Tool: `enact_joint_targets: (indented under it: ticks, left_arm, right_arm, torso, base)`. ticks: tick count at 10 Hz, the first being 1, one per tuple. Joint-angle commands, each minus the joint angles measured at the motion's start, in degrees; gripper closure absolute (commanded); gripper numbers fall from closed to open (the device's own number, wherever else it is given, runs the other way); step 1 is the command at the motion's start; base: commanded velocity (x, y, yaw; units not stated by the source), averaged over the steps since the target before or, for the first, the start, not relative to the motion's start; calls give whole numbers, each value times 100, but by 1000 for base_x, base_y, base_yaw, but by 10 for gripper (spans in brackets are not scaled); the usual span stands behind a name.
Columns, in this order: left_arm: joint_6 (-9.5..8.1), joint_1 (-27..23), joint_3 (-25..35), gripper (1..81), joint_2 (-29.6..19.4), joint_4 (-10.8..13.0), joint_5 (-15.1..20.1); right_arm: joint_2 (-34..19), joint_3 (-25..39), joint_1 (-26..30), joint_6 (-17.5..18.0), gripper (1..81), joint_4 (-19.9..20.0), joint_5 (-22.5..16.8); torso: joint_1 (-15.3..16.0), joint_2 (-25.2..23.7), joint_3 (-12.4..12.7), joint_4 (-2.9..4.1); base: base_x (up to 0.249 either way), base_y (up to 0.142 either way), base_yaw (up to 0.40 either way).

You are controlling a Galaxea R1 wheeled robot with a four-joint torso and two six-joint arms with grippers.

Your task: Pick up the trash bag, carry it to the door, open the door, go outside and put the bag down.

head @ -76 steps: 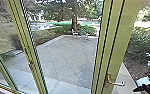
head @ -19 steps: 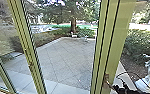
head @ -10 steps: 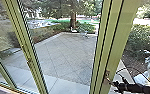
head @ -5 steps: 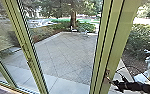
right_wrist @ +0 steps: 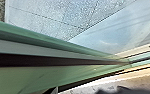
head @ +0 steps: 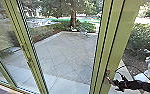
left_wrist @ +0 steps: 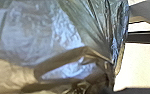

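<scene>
In the head view, my right gripper point(head: 113, 83) is at the handle point(head: 107, 77) of the green-framed glass door point(head: 118, 37); whether it grips the handle is unclear. The dark right arm reaches in from the lower right. The right wrist view has a green frame member point(right_wrist: 48, 42) running diagonally above a threshold. A shiny, translucent trash bag point(left_wrist: 36, 32) lies close before the left wrist camera. Its folds draw together tightly where my left gripper point(left_wrist: 111, 72) is shut on it.
A second green upright point(head: 28, 55) stands left of the door. Beyond the glass lie a paved patio point(head: 66, 55), a tree point(head: 73, 21) and bushes point(head: 143, 40). A thin dark cable point(head: 131, 67) arches above the right arm.
Since the earliest picture, my right gripper has moved left to the door handle. Over the last second it has barely moved. The door frame shows no clear swing.
</scene>
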Motion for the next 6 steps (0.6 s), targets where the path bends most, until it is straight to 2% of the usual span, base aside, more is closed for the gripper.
enact_joint_targets:
  ticks: [1, 2, 6]
  left_arm:
    - [50, -57, 45, 811, -13, -22, 405]
    - [50, -49, 45, 811, -13, -14, 396]
    - [50, -49, 45, 811, -22, 4, 396]
  right_arm:
    - [448, 88, 220, 18, 10, -279, -469]
    - [457, 88, 220, 18, 10, -279, -469]
    - [457, 115, 272, -17, 10, -288, -469]
  torso:
    - [0, 0, 0, 0]
    - [0, 0, 0, 0]
    - [-3, -2, 0, 0]
  base:
    - [0, 0, 0]
    - [0, 0, 0]
    - [94, 0, 0]
